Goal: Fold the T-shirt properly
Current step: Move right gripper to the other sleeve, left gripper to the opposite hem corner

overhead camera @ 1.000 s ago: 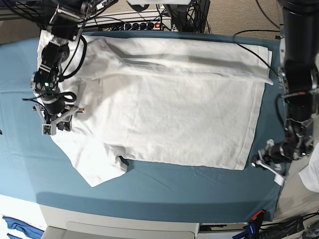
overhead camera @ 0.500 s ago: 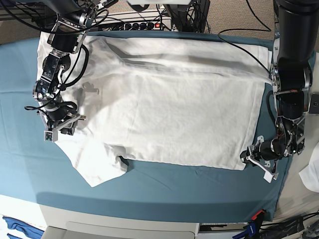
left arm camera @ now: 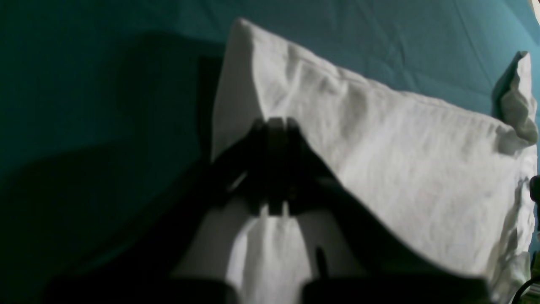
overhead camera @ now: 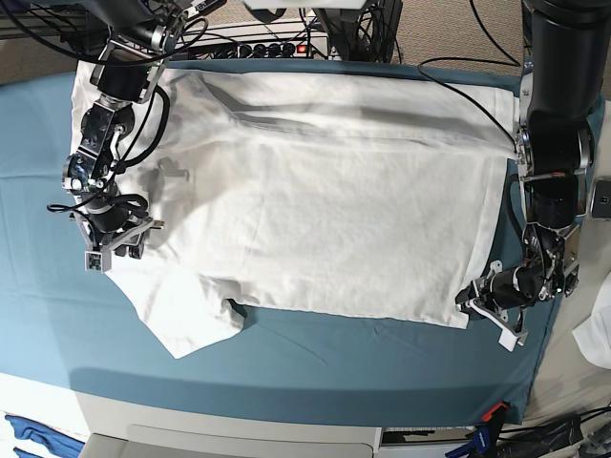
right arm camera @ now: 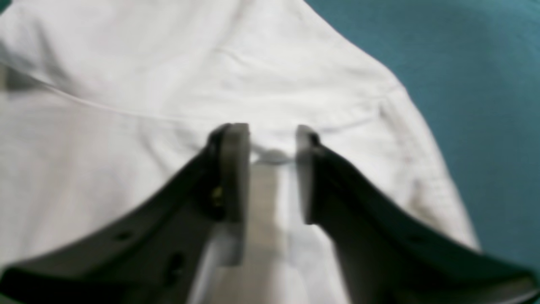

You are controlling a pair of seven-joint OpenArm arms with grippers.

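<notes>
Risk: left gripper [left arm camera: 274,126], jaws pressed together at the shirt [overhead camera: 325,191] corner, may miss the hem; right gripper [right arm camera: 272,143], jaws apart, may snag only one layer.

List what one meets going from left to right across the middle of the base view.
Teal tablecloth → right gripper → T-shirt → left gripper → white cloth at the edge.

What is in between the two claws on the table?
The T-shirt. In the base view it lies spread flat across the whole stretch from the right claw to the left claw; nothing else sits there.
</notes>
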